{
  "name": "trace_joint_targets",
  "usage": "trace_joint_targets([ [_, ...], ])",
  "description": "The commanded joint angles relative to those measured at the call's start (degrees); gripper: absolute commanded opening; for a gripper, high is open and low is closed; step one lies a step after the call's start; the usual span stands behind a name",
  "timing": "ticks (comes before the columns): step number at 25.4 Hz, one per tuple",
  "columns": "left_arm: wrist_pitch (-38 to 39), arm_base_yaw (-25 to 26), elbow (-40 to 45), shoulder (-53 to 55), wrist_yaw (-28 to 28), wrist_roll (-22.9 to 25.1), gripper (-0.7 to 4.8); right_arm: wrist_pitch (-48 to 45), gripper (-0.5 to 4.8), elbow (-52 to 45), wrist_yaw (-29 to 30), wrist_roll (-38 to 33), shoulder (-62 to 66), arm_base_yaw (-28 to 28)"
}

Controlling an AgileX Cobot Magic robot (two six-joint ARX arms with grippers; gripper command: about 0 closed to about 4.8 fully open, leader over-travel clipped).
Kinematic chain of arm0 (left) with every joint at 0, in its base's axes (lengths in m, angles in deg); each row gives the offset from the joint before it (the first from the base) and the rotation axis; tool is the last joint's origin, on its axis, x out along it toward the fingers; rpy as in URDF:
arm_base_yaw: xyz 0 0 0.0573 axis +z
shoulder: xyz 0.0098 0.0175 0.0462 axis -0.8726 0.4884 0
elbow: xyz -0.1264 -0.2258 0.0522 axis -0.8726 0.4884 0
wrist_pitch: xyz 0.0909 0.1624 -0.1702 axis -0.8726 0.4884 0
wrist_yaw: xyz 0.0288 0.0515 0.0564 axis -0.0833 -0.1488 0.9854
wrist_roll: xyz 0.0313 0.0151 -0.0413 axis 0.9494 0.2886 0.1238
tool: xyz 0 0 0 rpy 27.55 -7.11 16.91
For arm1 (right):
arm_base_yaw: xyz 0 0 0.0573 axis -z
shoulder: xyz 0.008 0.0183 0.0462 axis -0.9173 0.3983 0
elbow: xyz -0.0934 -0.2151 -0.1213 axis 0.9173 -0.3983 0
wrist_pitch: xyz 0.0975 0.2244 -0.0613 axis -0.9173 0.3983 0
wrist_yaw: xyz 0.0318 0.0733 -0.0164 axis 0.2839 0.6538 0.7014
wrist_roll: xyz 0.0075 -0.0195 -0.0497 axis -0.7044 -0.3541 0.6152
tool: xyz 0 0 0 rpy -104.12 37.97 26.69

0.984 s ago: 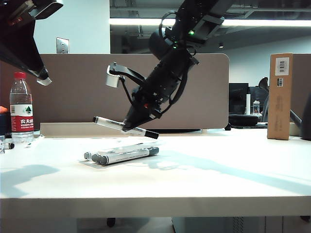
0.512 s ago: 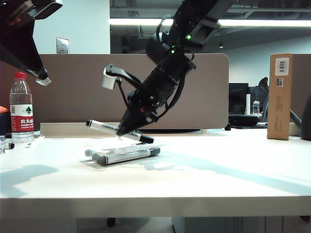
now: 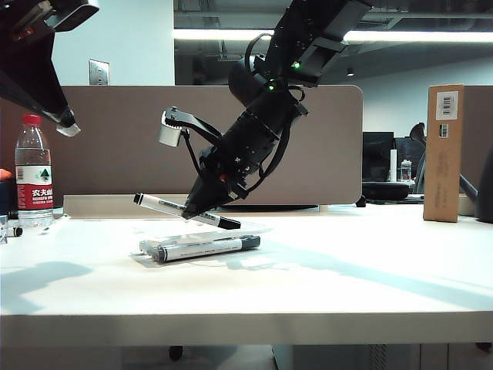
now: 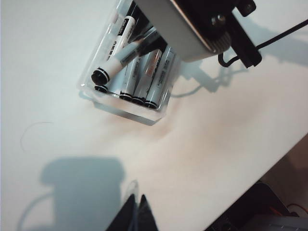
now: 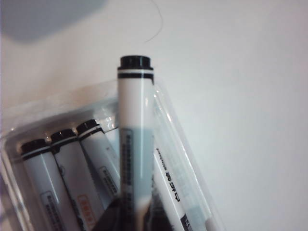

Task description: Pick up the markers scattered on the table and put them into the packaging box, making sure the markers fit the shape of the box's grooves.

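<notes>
My right gripper (image 3: 193,209) is shut on one marker (image 3: 165,206), a white barrel with a black cap, held tilted just above the packaging box (image 3: 145,260). In the right wrist view the held marker (image 5: 135,120) runs out from my right gripper (image 5: 135,217) over the clear box's rim (image 5: 169,126), with four more markers (image 5: 53,178) lying side by side in the grooves. The left wrist view looks down on the box (image 4: 144,115) and the held marker (image 4: 118,60) slanting over it. My left gripper (image 3: 68,123) hangs high at the far left, its tips (image 4: 138,201) shut on nothing.
A water bottle (image 3: 34,173) stands at the table's left edge. A tall brown cardboard box (image 3: 444,154) stands at the back right. A brown partition (image 3: 115,146) runs behind the table. The pale front edge (image 3: 246,327) of the table is close to the camera.
My right gripper has moved left and down with the marker, bringing it closer over the box. The left arm has kept still.
</notes>
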Motion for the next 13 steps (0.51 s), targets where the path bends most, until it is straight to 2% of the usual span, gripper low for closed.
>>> trace_joint_targets([
  [1,-0.2,0.0,-0.1,-0.2,-0.2,0.1,-0.06,-0.6,0.01,0.1,-3.1,-0.7,-0.3,0.2],
  [11,-0.2,0.0,-0.1,-0.2,-0.2,0.1,-0.06,-1.4,0.01,0.1,-4.0,-3.8,-0.3,0.4],
  [12,-0.2,0.0,-0.1,-0.2,-0.2,0.1,-0.06,-1.5,0.38,0.1,-4.4,-5.4,-0.3,0.5],
  [13,-0.2,0.0,-0.1,-0.2,-0.2,0.1,-0.06,-1.5,1.10,0.1,-4.9,-6.3,-0.3,0.5],
])
